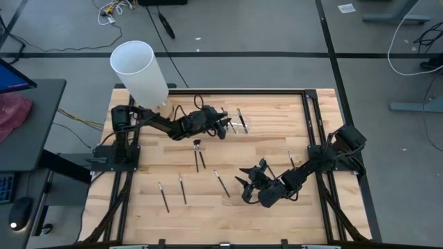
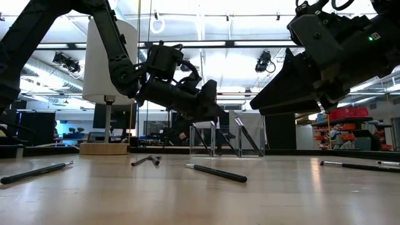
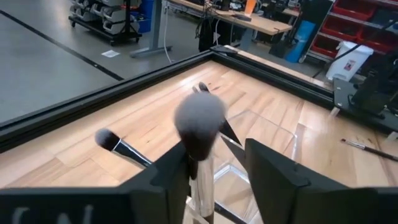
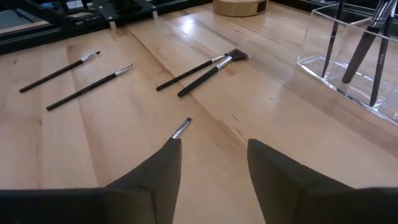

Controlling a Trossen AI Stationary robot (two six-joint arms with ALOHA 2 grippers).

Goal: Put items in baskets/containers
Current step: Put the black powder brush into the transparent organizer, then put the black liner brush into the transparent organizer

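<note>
My left gripper (image 1: pixel 221 125) hovers open by the clear plastic holder (image 1: pixel 240 121), which stands at the table's far middle. A brush with a fluffy grey-white head (image 3: pixel 199 117) stands between its fingers, upright across them, over the holder (image 3: pixel 267 127). The holder has several dark brushes leaning in it (image 4: pixel 364 43). My right gripper (image 1: pixel 248 184) hangs open above the near right of the table and touches nothing. A short brush (image 4: pixel 181 127) lies just ahead of its fingers. Other slim dark brushes lie flat on the wood (image 1: pixel 199 153) (image 1: pixel 182 188) (image 1: pixel 163 196) (image 1: pixel 221 183). My left gripper has the fluffy-headed brush between its spread fingers, standing upright across them with the head up. The silver ferrule (image 3: pixel 200 186) rests against the inner side of one finger (image 3: pixel 168 183), and a gap separates it from the other. The handle end is hidden below the picture.
A tall white cylinder (image 1: pixel 140 71) on a wooden base (image 2: pixel 103 149) stands at the far left corner. A black frame (image 1: pixel 315 131) runs round the table. One more brush (image 1: pixel 291 160) lies near the right arm. Bare wood shows between the scattered brushes.
</note>
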